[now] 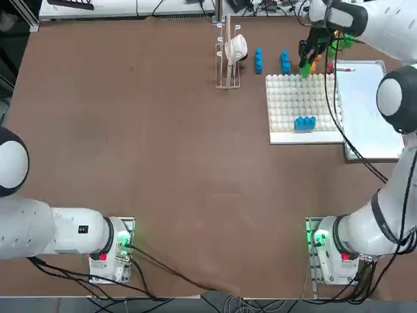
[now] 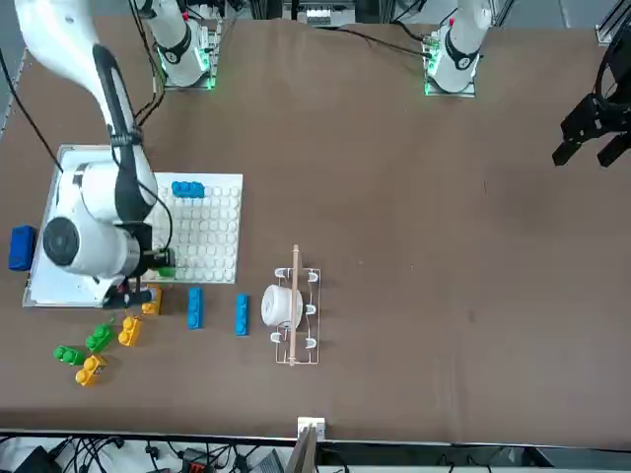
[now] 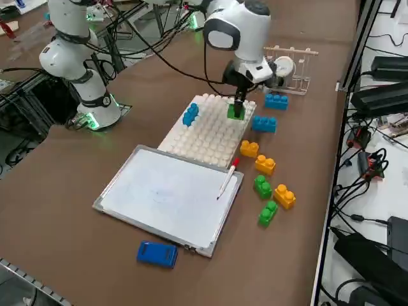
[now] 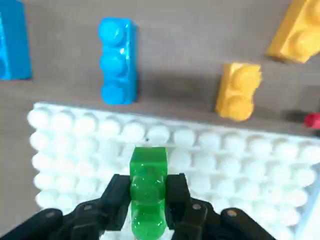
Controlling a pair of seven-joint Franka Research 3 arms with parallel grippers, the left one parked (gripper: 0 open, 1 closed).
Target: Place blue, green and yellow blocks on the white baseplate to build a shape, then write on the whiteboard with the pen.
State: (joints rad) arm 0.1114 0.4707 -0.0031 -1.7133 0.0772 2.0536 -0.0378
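Observation:
My right gripper (image 4: 148, 194) is shut on a green block (image 4: 148, 197) and holds it upright just over the far edge of the white baseplate (image 4: 240, 150). In the side view the gripper (image 3: 236, 105) and green block (image 3: 235, 111) sit at the plate's (image 3: 207, 137) far corner. One blue block (image 3: 190, 113) is fixed near the plate's opposite edge. The whiteboard (image 3: 169, 197) lies beside the plate, and the pen (image 3: 227, 178) rests on its rim. Loose blue blocks (image 3: 264, 123), yellow blocks (image 3: 265, 164) and green blocks (image 3: 262, 186) lie on the table.
A small wire rack with a white round object (image 1: 229, 52) stands just beyond the loose blue blocks (image 1: 258, 60). A blue eraser (image 3: 157, 253) lies by the whiteboard's near edge. The table's right edge runs close past the loose blocks.

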